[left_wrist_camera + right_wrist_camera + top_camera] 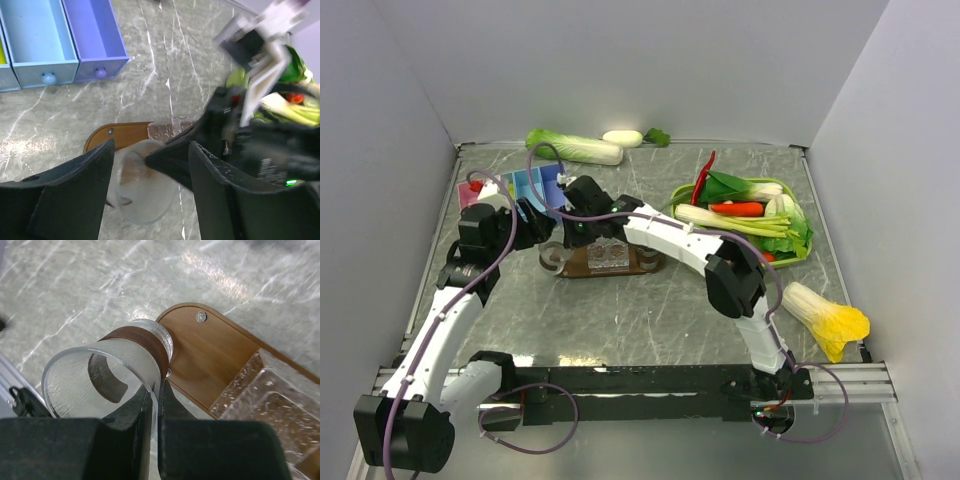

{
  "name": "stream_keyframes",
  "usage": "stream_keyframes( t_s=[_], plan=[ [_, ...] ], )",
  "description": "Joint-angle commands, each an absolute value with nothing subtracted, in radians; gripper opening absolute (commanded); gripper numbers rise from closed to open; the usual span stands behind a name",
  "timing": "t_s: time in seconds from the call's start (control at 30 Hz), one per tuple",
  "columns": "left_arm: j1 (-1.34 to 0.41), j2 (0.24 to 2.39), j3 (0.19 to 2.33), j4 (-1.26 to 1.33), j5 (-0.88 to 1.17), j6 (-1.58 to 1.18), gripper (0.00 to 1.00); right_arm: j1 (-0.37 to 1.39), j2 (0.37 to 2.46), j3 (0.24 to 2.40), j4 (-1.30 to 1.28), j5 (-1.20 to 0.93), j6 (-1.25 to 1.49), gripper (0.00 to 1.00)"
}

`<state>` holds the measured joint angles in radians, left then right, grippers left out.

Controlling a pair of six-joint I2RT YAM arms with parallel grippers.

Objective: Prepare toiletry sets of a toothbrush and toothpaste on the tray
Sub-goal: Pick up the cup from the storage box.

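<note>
Dark brown wood: tray (pixel 642 265), a flat oval board lying crosswise on the grey marbled table (pixel 650 320), about mid-table, with a rounded left end and two metal screw heads set into it.

Clear tumbler (pixel 100 375) at the tray's left end, its base over the board's rim; resting or lifted, not determinable.

Right gripper (pixel 154 400) above that left end, jaws pressed together on the tumbler's wall, one finger inside the rim and one outside.

Left gripper (pixel 150 147) just left of the tray, jaws spread wide, with the tumbler and the right gripper's fingers between them. Left finger just beside the glass; contact not determinable.

Second clear, faceted glass piece (pixel 265 390) on the tray's middle, just right of the pinched tumbler.

Behind and left of the tray: compartment box (pixel 515 185) with pale blue and purple drawers pulled open.

Right of the tray, well apart: lime-green basket (pixel 800 250) heaped with green leafy and red vegetables.

Far behind the tray, along the back wall: long pale-stemmed cabbage (pixel 575 147).

Right of the tray, toward the table's near edge: yellow-tipped cabbage (pixel 825 318), beside the right arm.
</note>
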<state>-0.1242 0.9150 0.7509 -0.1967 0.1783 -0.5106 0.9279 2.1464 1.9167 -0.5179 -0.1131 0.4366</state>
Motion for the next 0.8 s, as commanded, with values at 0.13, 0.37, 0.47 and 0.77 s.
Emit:
stream_keyframes(
  t_s=[0.13, 0.37, 0.47, 0.77],
  plan=[
    [-0.127, 0.89, 0.79, -0.166, 0.336, -0.408, 0.7, 0.9, 1.95, 1.939, -0.475, -0.25, 0.255, 0.0],
    [-0.129, 0.923, 0.798, -0.169, 0.459, -0.37, 0.73, 0.896, 1.93, 1.951, -0.58, -0.351, 0.101, 0.0],
    [-0.127, 0.942, 0.804, -0.186, 0.495, -0.35, 0.73, 0.896, 1.925, 1.951, -0.617, -0.386, 0.046, 0.0],
    [-0.127, 0.962, 0.801, -0.212, 0.543, -0.304, 0.65, 0.894, 1.928, 1.985, -0.718, -0.408, -0.077, 0.0]
  ],
)
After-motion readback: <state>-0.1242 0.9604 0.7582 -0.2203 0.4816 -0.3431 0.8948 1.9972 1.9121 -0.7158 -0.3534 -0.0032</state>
